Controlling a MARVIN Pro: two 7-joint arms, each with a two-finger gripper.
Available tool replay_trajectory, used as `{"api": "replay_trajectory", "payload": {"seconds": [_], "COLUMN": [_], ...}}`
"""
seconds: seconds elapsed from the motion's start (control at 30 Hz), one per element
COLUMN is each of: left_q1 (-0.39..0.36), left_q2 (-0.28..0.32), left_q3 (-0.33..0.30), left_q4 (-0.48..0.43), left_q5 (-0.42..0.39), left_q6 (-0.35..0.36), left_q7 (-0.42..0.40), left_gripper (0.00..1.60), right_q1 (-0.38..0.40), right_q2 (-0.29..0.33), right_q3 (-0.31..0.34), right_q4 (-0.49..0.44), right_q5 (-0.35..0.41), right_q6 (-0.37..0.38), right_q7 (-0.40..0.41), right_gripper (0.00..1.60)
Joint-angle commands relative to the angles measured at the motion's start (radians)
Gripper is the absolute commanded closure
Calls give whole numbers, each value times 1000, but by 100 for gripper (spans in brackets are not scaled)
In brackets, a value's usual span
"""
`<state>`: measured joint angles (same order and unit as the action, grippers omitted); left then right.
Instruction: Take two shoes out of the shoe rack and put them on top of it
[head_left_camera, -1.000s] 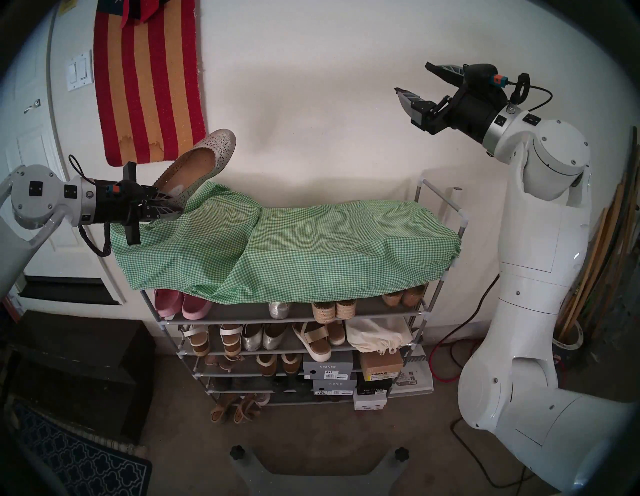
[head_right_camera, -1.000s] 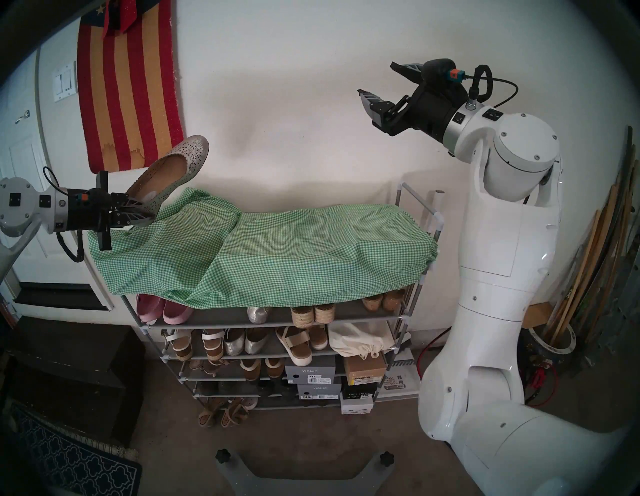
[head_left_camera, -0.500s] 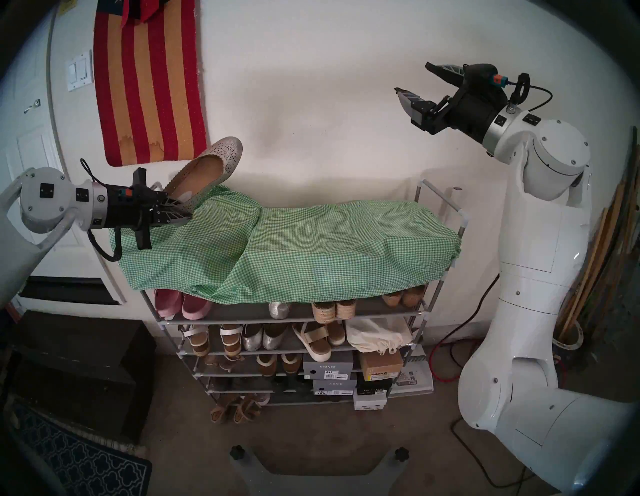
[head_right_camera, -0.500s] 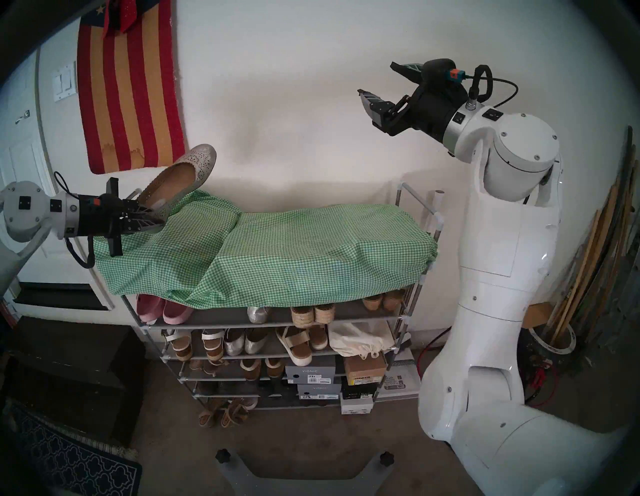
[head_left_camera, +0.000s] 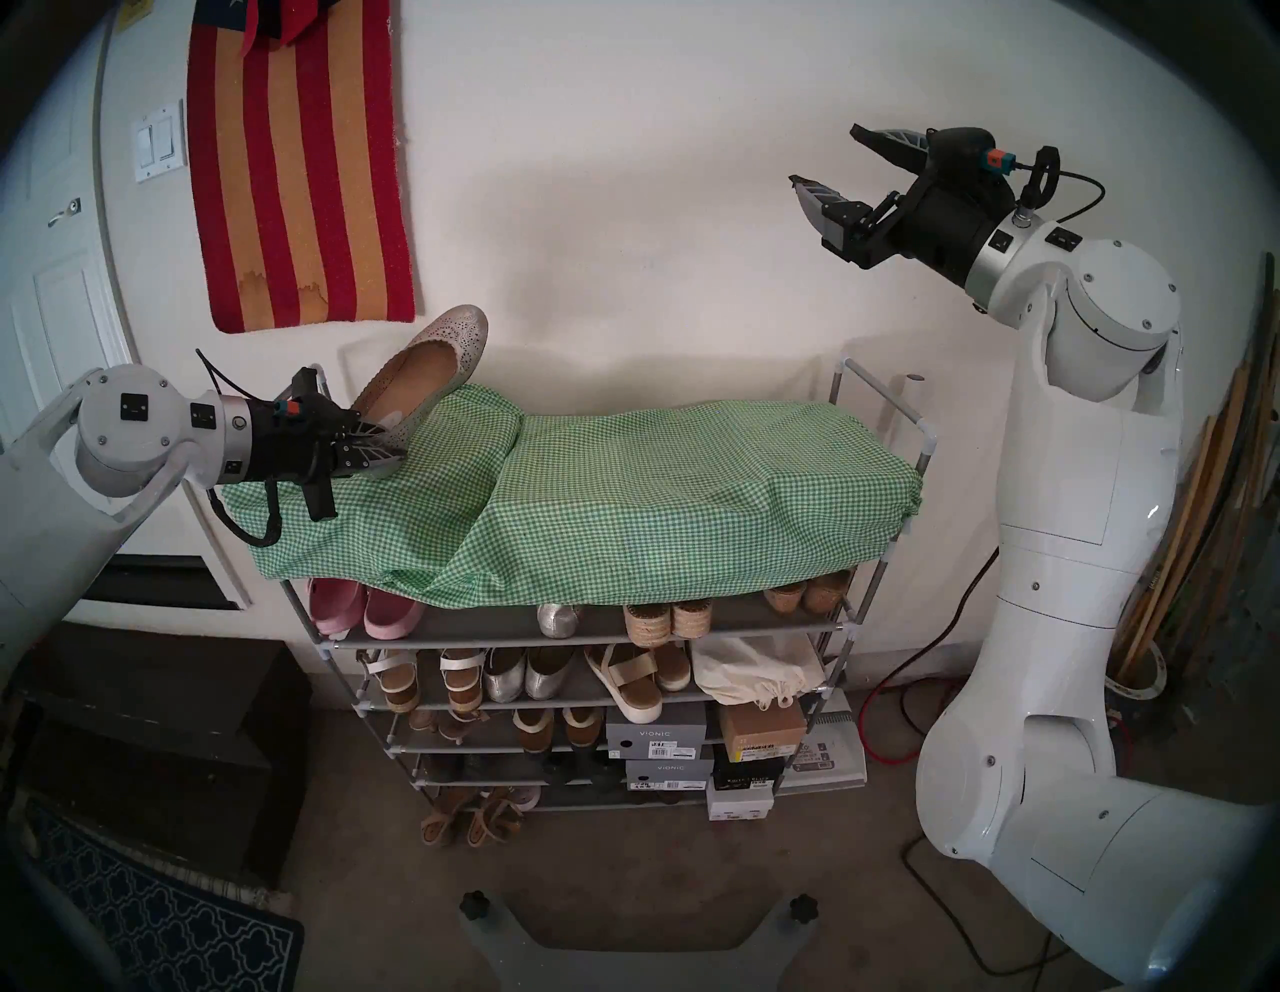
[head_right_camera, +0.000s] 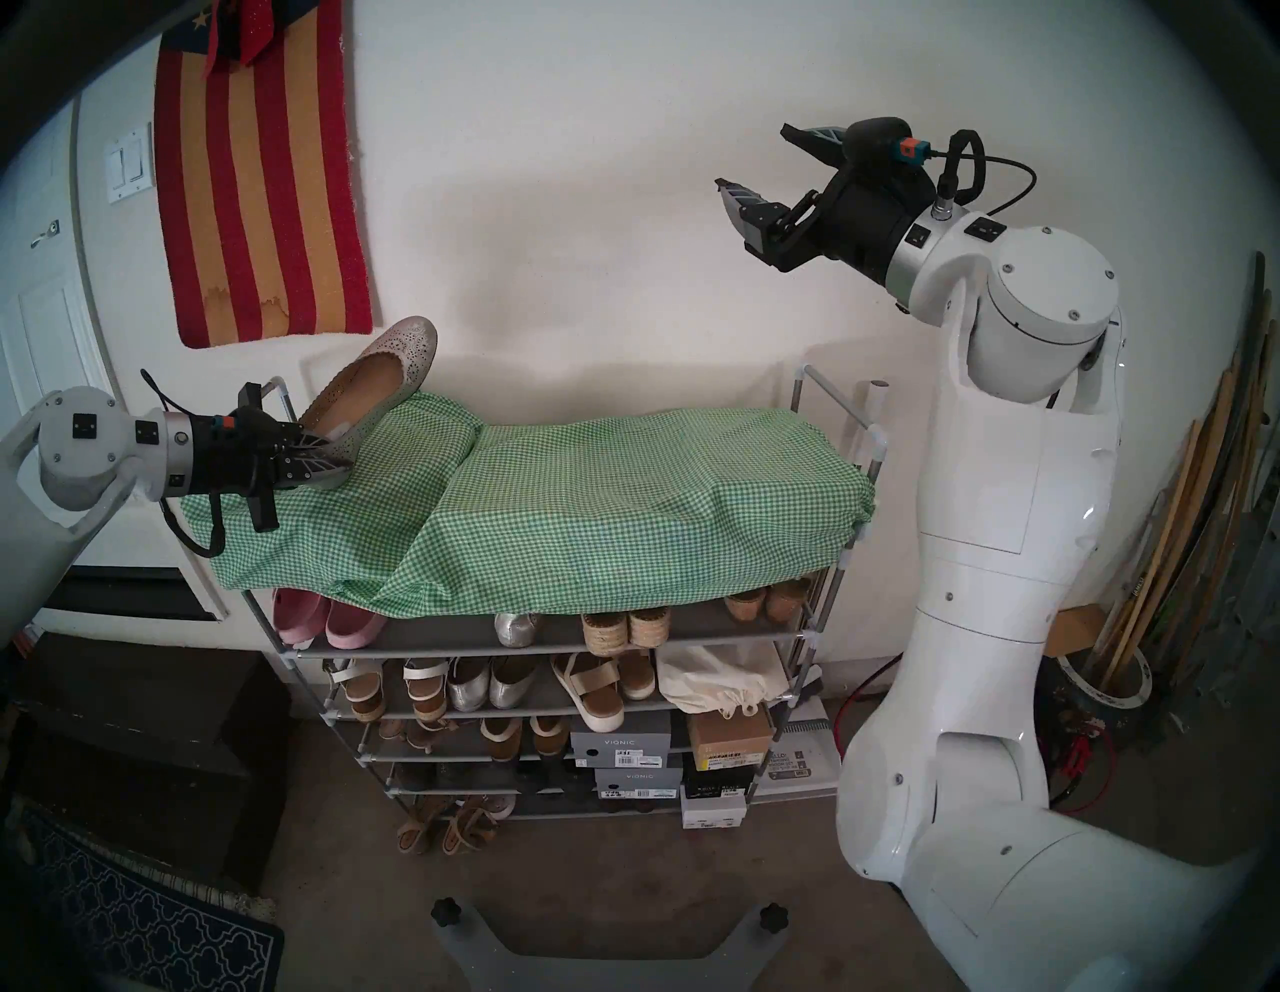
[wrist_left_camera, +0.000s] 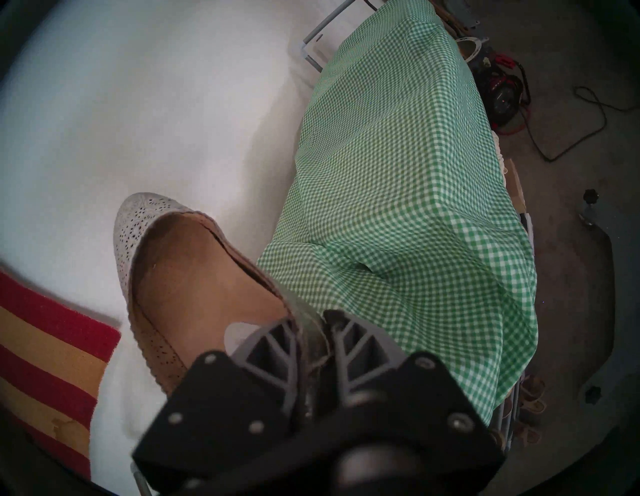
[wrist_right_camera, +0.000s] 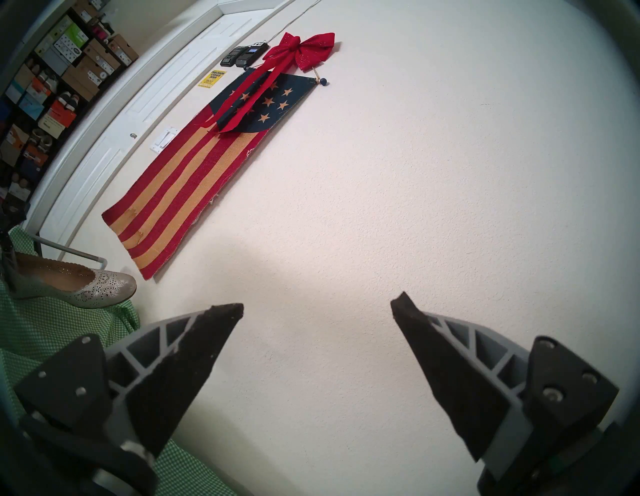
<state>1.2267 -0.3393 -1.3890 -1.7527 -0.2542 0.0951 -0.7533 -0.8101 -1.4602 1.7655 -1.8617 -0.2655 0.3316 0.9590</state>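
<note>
Left pincer (head_left_camera: 388, 454) clamped on heel of perforated silver ballet flat with tan insole (head_left_camera: 422, 370), toe raised above green gingham cloth (head_left_camera: 623, 499) covering grey tube shoe rack (head_left_camera: 848, 623). Right pincer (head_left_camera: 828, 159) spread apart, holding nothing, well clear.

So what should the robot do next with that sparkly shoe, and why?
Probably lower it a little more, then let go. The left gripper is shut on the heel of the perforated silver shoe, whose toe tilts up over the green checked cloth on top of the shoe rack. The shoe doesn't look flat yet.
</note>
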Motion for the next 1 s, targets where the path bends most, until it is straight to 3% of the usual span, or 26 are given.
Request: {"api": "replay_trajectory", "payload": {"seconds": [0.0, 0.1, 0.13, 0.37, 0.63, 0.9, 0.97], "left_q1": [-97, -114, -134, -224, -301, -380, -416], "left_q2": [-78, -95, -116, -170, -175, -108, -76], "left_q3": [29, 47, 65, 122, 128, 124, 142], "left_q4": [8, 10, 14, 34, 47, 54, 58], "left_q5": [17, 27, 37, 81, 127, 193, 224], "left_q6": [33, 42, 52, 81, 93, 77, 64], "left_q7": [13, 12, 12, -1, -47, -172, -245], "left_gripper": [160, 160, 0, 0, 0, 0, 0], "right_q1": [-1, -1, -1, -1, -1, -1, -1], "right_q2": [0, 0, 0, 0, 0, 0, 0], "right_q3": [0, 0, 0, 0, -1, -1, -1], "right_q4": [0, 0, 0, 0, 0, 0, 0], "right_q5": [0, 0, 0, 0, 0, 0, 0], "right_q6": [0, 0, 0, 0, 0, 0, 0], "right_q7": [0, 0, 0, 0, 0, 0, 0], "right_gripper": [0, 0, 0, 0, 0, 0, 0]}}
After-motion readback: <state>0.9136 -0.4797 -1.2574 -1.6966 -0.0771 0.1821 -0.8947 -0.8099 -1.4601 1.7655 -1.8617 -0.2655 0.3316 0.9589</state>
